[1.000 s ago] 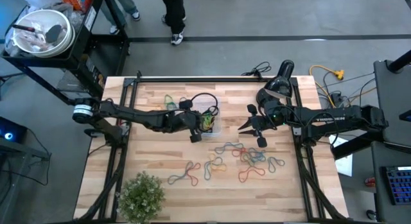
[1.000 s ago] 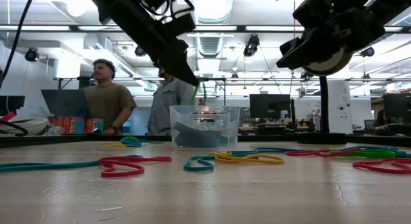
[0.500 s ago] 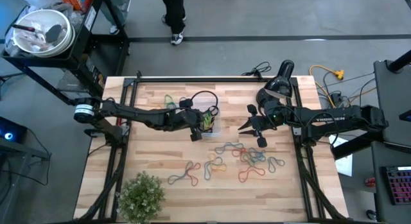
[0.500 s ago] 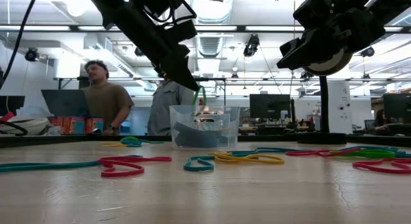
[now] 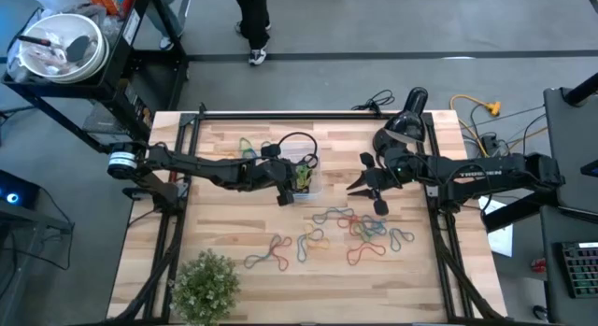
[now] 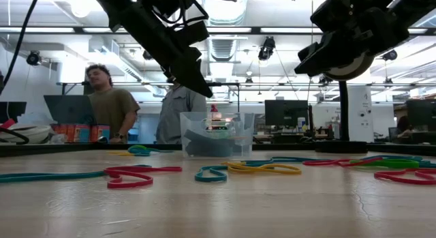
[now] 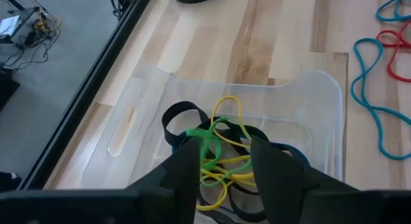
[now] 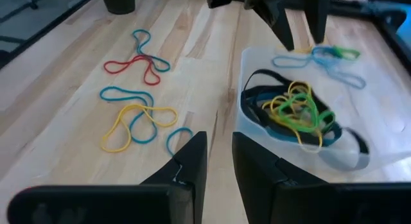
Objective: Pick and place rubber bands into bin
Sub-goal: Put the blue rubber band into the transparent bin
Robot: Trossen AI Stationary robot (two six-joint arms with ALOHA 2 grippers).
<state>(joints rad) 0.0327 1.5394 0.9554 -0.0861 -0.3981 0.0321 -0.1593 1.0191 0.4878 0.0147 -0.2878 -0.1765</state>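
Observation:
The clear bin point(image 5: 305, 174) stands on the wooden table left of centre, with green, yellow, black and blue rubber bands point(image 7: 218, 147) lying inside it. It also shows in the low view point(image 6: 214, 136) and the right wrist view point(image 8: 257, 63). My left gripper point(image 7: 221, 169) is open just above the bin point(image 5: 297, 184) and holds nothing. My right gripper point(image 8: 219, 160) is open and empty, above the table to the right of the bin point(image 5: 360, 184). Several loose rubber bands point(image 5: 350, 228) lie flat on the table nearer the front, right of centre.
A few more bands point(image 5: 248, 147) lie at the far left beyond the bin, beside a black cable loop point(image 5: 297, 141). A small green plant point(image 5: 206, 287) stands at the near left corner. A white bowl point(image 5: 61, 46) sits on a cart off the table. People point(image 6: 109, 105) stand behind the table.
A green rubber band that hung below my left gripper over the bin no longer hangs there; it now lies in the bin with the others. Both arms have stayed where they were.

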